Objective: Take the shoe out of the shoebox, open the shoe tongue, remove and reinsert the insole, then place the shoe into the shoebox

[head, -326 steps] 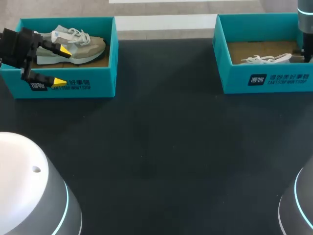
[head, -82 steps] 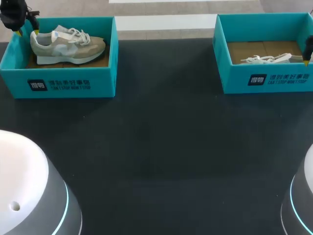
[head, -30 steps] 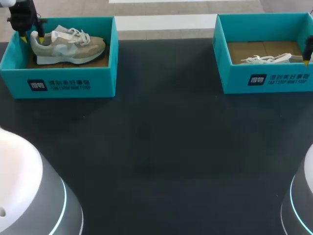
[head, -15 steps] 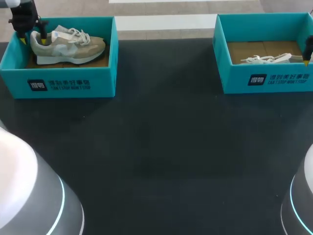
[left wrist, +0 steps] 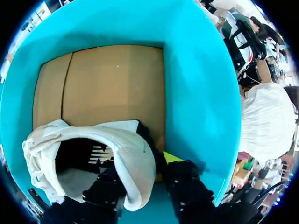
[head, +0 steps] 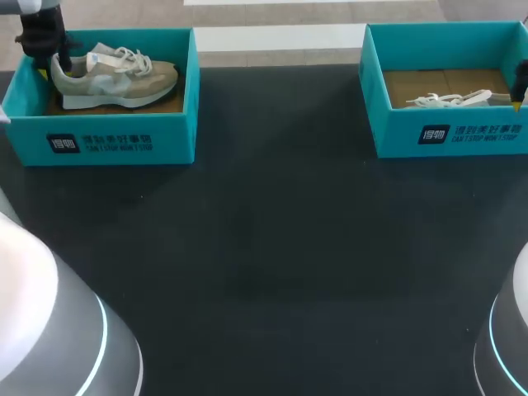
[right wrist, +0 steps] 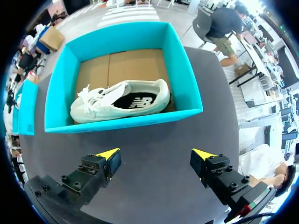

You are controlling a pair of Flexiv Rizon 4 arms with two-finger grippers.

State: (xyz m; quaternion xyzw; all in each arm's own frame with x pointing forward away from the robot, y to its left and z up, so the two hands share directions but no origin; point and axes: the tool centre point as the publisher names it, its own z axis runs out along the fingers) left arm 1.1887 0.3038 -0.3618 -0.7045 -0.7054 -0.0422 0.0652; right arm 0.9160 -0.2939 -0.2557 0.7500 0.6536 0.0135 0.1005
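Observation:
A beige and grey sneaker [head: 115, 74] lies in the teal shoebox [head: 124, 140] at the far left. My left gripper [head: 49, 62] stands over its heel. In the left wrist view the gripper [left wrist: 145, 172] is closing on the shoe's white heel collar [left wrist: 135, 158], with one finger inside the shoe and the other outside, against the box wall [left wrist: 196, 93]. My right gripper [right wrist: 156, 156] hangs open above the table, short of the other teal box [right wrist: 126, 122], which holds a white shoe [right wrist: 119, 105]. In the head view only its tip [head: 519, 91] shows at the right edge.
The second box [head: 462, 132] with the white shoe [head: 450, 100] stands at the far right. The dark table top [head: 272, 247] stretches between the two boxes and toward the front. My arms' rounded grey bases fill the two near corners.
My left gripper has dropped well down over the heel, and its fingers are drawing together on the heel collar. The shoe still rests in the box. The right arm has risen and shifted, and its gripper has opened.

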